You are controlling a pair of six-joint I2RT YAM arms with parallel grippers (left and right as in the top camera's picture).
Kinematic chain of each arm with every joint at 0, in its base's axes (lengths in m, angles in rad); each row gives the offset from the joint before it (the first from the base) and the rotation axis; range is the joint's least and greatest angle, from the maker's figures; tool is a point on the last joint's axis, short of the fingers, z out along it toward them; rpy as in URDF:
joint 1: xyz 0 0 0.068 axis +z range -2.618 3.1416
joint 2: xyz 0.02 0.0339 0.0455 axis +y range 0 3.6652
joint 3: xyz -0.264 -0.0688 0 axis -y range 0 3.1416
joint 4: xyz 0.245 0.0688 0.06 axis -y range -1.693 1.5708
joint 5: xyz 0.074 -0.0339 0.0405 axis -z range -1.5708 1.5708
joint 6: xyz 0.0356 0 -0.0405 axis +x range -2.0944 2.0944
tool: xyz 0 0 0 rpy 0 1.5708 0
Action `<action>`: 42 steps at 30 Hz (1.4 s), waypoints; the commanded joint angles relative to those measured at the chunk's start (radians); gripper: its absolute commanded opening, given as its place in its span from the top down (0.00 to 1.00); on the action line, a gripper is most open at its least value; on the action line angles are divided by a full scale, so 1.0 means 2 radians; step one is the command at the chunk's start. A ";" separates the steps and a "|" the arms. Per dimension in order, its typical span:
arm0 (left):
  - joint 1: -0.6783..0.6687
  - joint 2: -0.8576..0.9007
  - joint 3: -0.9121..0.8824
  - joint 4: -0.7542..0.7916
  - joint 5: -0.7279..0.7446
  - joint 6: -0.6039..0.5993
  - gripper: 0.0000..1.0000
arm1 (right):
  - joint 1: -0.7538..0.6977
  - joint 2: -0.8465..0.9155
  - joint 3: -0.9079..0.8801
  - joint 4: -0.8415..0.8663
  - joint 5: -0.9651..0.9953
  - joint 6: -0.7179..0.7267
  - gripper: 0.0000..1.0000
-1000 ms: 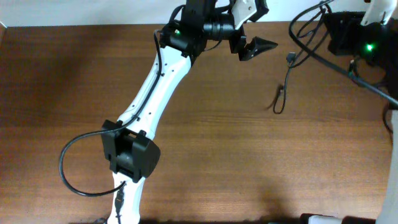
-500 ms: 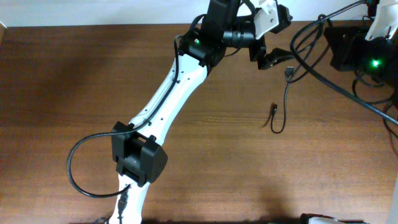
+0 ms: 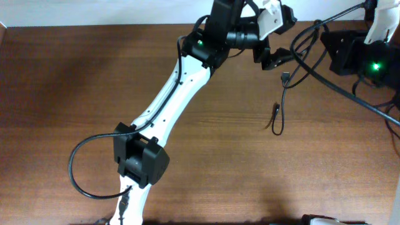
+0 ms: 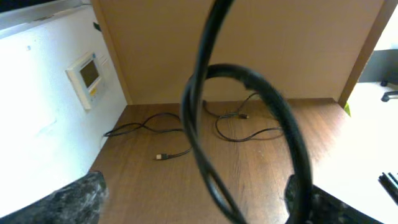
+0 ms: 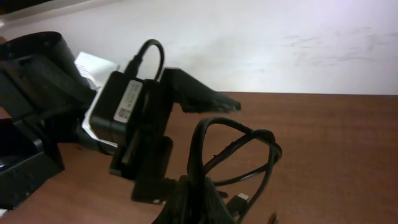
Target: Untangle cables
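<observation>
Even bright light, soft shadows on the table point(image 3: 56, 81), near cables point(image 4: 191, 106) blurred, washed-out wall point(image 5: 280, 37).

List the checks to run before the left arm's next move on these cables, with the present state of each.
1. The left tool is open: ok, jaws stand wide.
2. A loop of the cables sits between its jaws: ok, per the left wrist view.
3. The right tool is shut on the cables: ok.
4. The loose plug end lies clear of both tools: ok.
5. Where the knot sits in the bundle: cannot tell.
</observation>
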 commanded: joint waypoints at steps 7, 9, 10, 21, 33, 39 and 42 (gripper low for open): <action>-0.002 0.004 -0.002 -0.005 -0.013 -0.006 1.00 | -0.001 -0.002 0.002 0.002 -0.002 0.000 0.96; 0.008 0.004 -0.002 -0.007 -0.014 -0.008 1.00 | -0.001 -0.002 0.002 0.002 0.014 0.000 0.96; 0.014 0.004 -0.002 -0.009 -0.014 -0.013 1.00 | -0.001 -0.002 0.002 0.002 0.023 0.000 0.96; 0.154 0.004 -0.002 -0.116 0.015 -0.042 1.00 | -0.061 0.000 0.002 0.015 0.108 -0.006 0.96; 0.158 0.003 -0.002 -0.141 0.026 -0.039 1.00 | -0.062 0.046 0.002 -0.004 0.007 0.000 0.84; 0.132 0.002 0.006 -0.131 0.011 -0.040 1.00 | 0.003 0.074 0.001 -0.013 -0.002 -0.018 0.43; 0.125 -0.003 0.018 -0.130 0.011 -0.044 1.00 | 0.040 0.092 0.001 0.010 -0.002 -0.045 0.43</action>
